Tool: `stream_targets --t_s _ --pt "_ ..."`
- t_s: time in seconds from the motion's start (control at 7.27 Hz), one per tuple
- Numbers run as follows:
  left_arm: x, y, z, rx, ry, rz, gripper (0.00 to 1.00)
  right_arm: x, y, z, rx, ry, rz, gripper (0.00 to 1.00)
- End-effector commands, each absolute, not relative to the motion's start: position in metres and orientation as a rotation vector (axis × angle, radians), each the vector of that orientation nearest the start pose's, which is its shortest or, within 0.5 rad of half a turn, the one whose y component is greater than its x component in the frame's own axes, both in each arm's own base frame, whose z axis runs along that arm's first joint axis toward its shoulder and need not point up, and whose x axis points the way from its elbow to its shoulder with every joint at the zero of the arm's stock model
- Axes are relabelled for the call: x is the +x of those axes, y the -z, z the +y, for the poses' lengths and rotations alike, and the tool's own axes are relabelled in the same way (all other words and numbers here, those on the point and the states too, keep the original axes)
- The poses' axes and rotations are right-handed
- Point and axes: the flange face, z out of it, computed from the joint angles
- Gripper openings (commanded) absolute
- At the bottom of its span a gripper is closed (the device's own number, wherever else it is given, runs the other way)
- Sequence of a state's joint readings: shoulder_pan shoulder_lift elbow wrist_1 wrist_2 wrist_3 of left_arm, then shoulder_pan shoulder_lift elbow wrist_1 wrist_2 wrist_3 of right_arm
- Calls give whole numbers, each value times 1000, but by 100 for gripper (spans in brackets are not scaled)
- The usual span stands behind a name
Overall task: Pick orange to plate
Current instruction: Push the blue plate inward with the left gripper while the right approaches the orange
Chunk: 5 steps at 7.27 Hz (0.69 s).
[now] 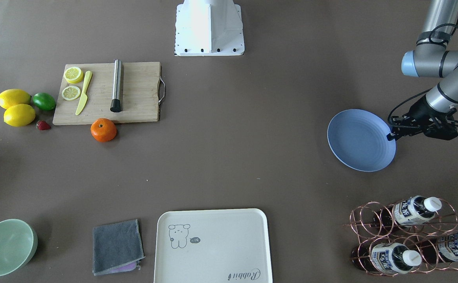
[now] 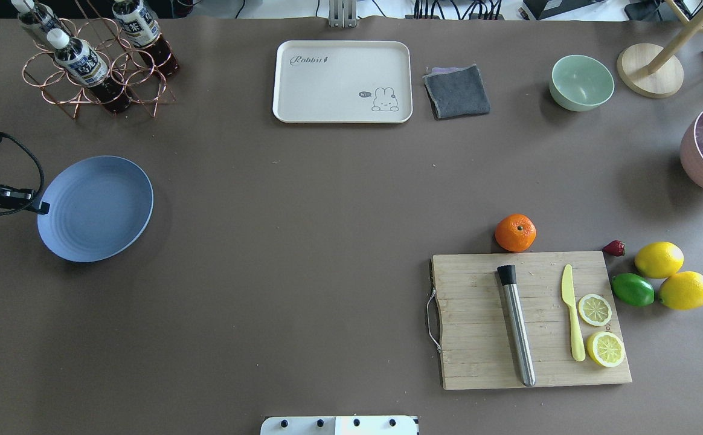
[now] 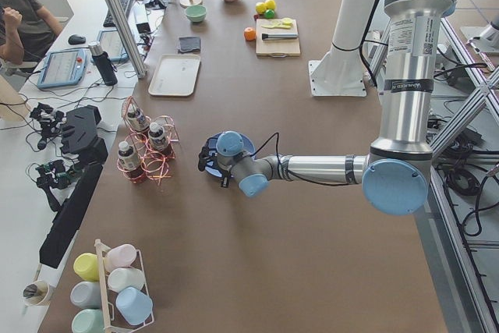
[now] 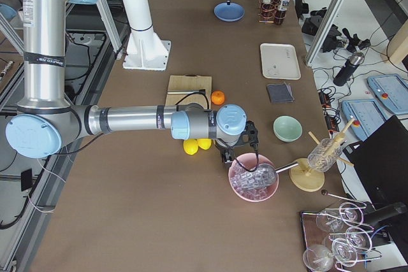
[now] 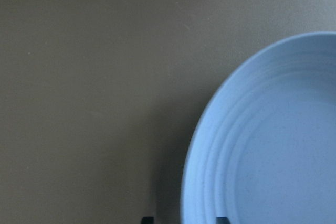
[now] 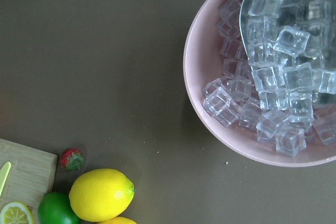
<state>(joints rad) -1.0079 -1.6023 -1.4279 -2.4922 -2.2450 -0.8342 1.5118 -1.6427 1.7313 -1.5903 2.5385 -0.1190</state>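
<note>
The orange (image 1: 103, 130) lies on the table against the cutting board's far edge, also seen from overhead as the orange (image 2: 515, 232), with no gripper near it. The periwinkle plate (image 1: 361, 139) sits far across the table on my left side. My left gripper (image 1: 391, 136) hangs at the plate's rim; in the left wrist view its two fingertips (image 5: 148, 219) stand apart on either side of the plate's edge (image 5: 191, 182), and it is closing. My right gripper (image 4: 225, 155) hovers between the lemons and the pink ice bowl; I cannot tell its state.
The wooden cutting board (image 2: 478, 362) carries a metal muddler (image 2: 517, 329), a yellow knife and lemon slices. Two lemons (image 2: 659, 260), a lime (image 2: 632, 289) and a strawberry (image 2: 614, 248) lie beside it. A cream tray (image 2: 342, 81), grey cloth, green bowl (image 2: 581, 81), bottle rack (image 2: 95, 66) and pink ice bowl (image 6: 210, 129) line the edges.
</note>
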Motion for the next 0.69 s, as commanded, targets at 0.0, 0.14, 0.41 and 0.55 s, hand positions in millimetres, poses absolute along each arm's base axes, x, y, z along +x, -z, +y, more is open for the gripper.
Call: stream_targets --t_s 0.0,0.14,0.41,0.55 --pt "229 -569 -492 166 47 1049 0 -4 -574 -488 75 191 -969 100" --pt "244 -508 -507 124 145 1140 0 -24 -545 -500 40 114 -969 100" --pt "349 -416 -456 36 226 1198 0 -71 -500 -515 35 35 -967 100" --pt "383 -365 -445 80 251 1166 0 -122 -478 -521 34 -16 -943 99"
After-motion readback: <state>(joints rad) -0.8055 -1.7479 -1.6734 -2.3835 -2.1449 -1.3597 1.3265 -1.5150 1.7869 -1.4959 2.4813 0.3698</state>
